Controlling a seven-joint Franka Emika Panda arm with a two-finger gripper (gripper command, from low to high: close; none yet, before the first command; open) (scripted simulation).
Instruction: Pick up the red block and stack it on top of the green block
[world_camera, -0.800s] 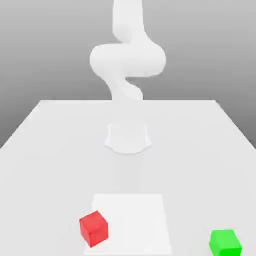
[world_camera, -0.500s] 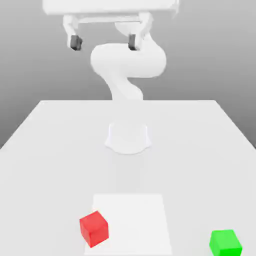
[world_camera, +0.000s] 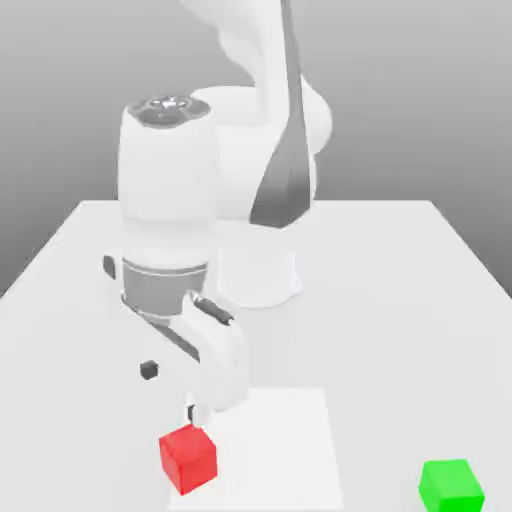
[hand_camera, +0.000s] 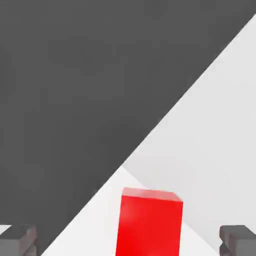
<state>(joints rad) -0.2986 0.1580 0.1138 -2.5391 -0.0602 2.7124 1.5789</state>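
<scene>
One red block sits at the near left in the exterior view, over the left edge of a white square. The gripper is released, its fingers spread wide and holding nothing, just beyond the block, presumably so they can straddle it. Its wrist looks turned to match the cube, which points askew to the square's edges and, being a cube, has no long axis. The green block lies well apart, near right, probably left clear as the base.
</scene>
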